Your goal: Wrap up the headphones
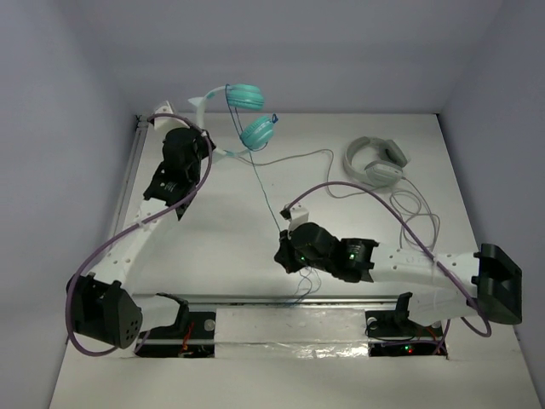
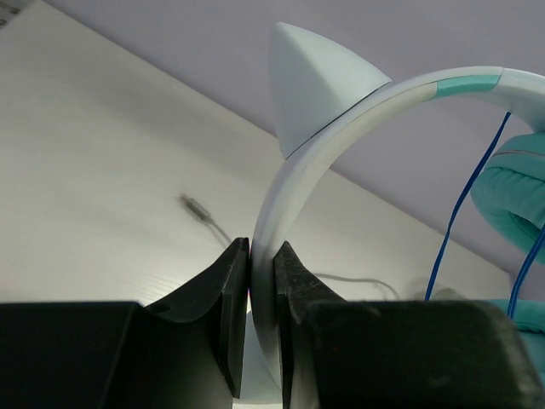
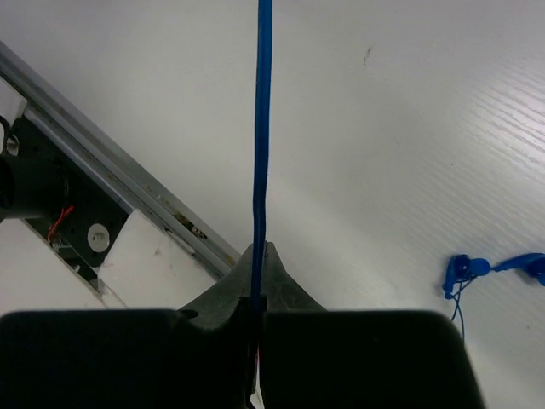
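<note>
Pale headband point(image 2: 298, 170) clamped in left pincer point(image 2: 261, 251), holding headphones point(image 1: 247, 95) aloft; blue cable point(image 3: 262, 128) pinched taut in right pincer point(image 3: 258, 256) for winding.

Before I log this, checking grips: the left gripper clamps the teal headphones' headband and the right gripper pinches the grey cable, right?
No: the right gripper pinches the blue cable, not the grey one, as the right wrist view shows. The left gripper does clamp the headband.
</note>
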Controlling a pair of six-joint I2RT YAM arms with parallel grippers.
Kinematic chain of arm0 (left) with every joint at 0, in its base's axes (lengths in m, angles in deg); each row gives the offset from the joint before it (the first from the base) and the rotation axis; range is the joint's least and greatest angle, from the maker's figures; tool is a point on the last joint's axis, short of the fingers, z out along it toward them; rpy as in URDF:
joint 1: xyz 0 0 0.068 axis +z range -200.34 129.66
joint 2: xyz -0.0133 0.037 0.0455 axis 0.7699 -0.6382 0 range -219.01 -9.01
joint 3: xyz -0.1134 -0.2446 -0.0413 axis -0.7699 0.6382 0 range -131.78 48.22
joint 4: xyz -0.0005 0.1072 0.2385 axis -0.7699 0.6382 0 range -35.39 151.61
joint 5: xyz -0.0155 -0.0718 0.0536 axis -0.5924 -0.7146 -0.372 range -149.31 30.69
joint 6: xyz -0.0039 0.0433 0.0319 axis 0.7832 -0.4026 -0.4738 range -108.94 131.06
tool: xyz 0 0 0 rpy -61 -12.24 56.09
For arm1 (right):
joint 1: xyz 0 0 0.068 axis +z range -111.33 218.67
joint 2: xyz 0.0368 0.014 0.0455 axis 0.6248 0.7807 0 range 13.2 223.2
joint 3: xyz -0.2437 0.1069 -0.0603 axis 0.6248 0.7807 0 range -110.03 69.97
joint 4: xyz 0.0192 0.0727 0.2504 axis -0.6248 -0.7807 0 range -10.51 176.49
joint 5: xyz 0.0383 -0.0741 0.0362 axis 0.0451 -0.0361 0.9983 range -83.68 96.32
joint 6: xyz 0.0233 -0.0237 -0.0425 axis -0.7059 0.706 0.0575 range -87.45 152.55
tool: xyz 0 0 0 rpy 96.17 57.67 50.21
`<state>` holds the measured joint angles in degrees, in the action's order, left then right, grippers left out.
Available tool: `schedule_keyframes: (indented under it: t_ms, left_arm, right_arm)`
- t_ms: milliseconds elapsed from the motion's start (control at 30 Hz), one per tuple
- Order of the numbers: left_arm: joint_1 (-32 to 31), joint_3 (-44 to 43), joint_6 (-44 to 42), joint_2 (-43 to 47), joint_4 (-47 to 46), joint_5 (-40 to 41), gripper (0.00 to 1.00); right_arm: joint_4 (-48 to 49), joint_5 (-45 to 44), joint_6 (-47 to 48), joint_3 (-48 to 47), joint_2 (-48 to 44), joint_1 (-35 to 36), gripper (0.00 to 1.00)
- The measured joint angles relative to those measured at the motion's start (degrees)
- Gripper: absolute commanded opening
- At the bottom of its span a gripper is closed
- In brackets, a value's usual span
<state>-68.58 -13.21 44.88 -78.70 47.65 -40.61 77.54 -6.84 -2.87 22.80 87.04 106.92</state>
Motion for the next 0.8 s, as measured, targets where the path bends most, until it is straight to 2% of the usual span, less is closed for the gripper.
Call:
schedule_keyframes:
  t_ms: [267, 400, 600, 800]
  left_arm:
    - [-1.77, 0.02, -7.19, -4.90, 2.43, 7.63, 0.00]
    - [-7.85, -0.09, -11.34, -6.78, 4.55, 11.93, 0.00]
    - [-16.90, -2.64, -17.75, -12.68, 10.71, 13.38, 0.00]
    - [-20.00, -2.99, -22.08, -14.32, 16.98, 12.26, 0.00]
  right_arm:
    - [-11.74, -4.17, 3.80, -9.57, -1.40, 1.99, 0.00]
    - [-17.42, -8.00, 7.02, -14.78, -2.36, 1.97, 0.00]
    - [-22.05, -15.23, 13.68, -23.23, -3.41, 1.99, 0.00]
    - [-23.23, -22.75, 18.45, -25.40, -3.21, 0.20, 0.00]
